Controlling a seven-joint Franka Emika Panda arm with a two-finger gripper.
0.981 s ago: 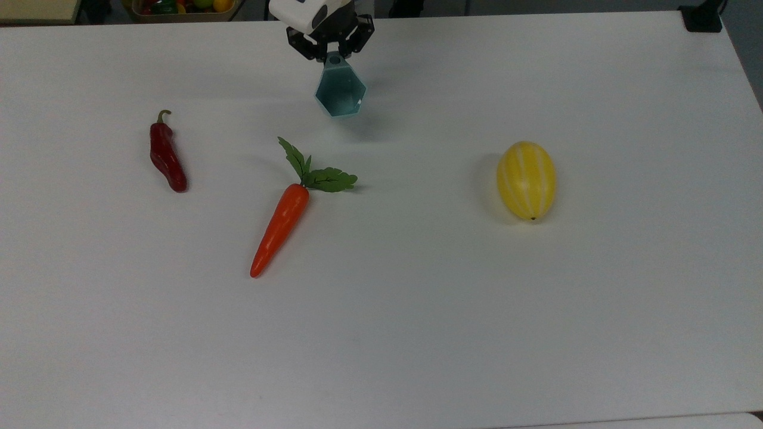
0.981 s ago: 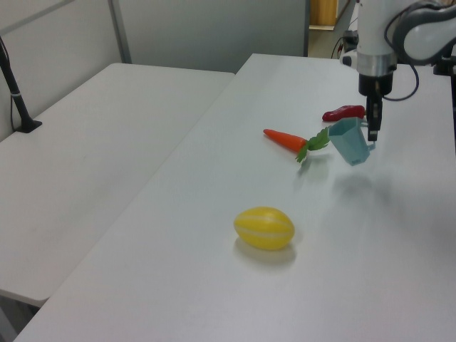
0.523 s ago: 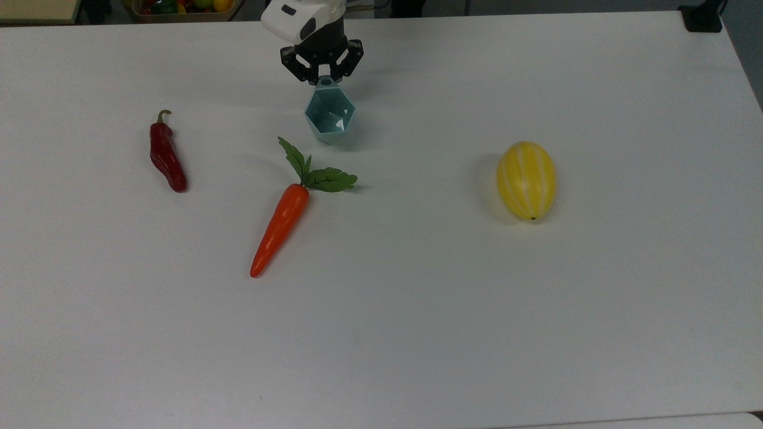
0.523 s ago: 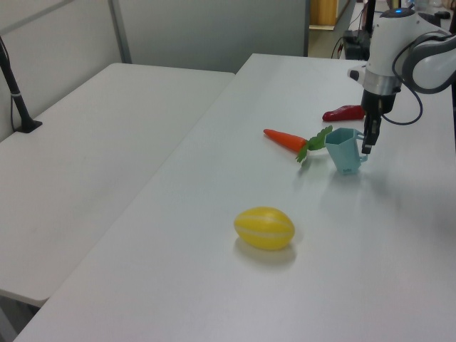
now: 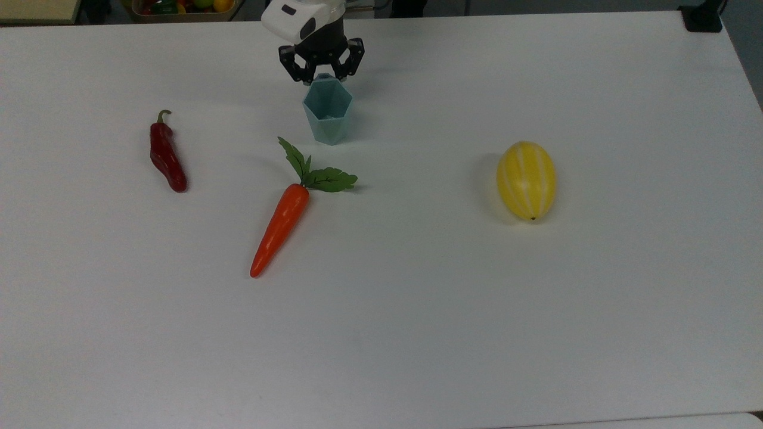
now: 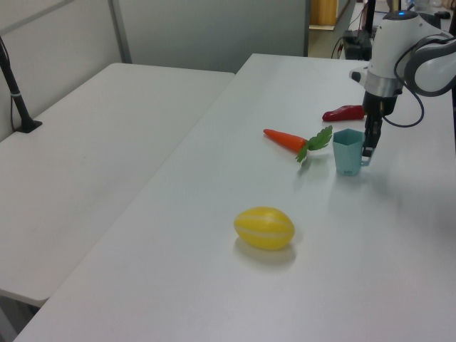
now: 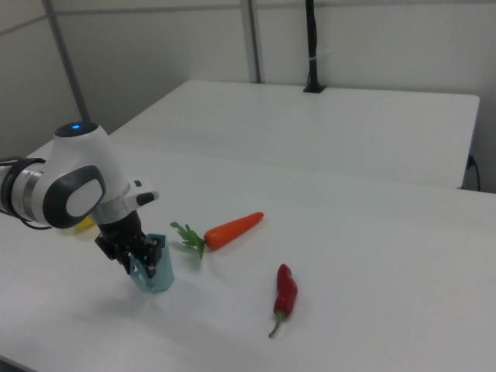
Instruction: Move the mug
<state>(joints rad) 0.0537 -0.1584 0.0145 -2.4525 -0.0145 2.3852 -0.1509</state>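
The mug point(image 5: 326, 116) is a pale teal faceted cup standing upright on the white table point(image 5: 417, 333), just behind the carrot's leaves in the top view. My gripper point(image 5: 325, 77) points down at its far rim, opening at the small tab handle. In the left view the mug point(image 6: 348, 151) stands at the carrot's right, with the gripper point(image 6: 369, 146) against its right rim. In the right view the gripper point(image 7: 139, 260) covers the left rim of the mug point(image 7: 153, 273).
An orange carrot point(image 5: 280, 229) with green leaves lies in front of the mug. A dark red chili point(image 5: 167, 158) lies at the top view's left and a yellow striped melon point(image 5: 527, 180) at its right. A second table point(image 6: 92, 142) adjoins.
The mug hung tilted from the gripper one second ago. It has come down and swung upright, and its base now rests on the table a little to the top view's left.
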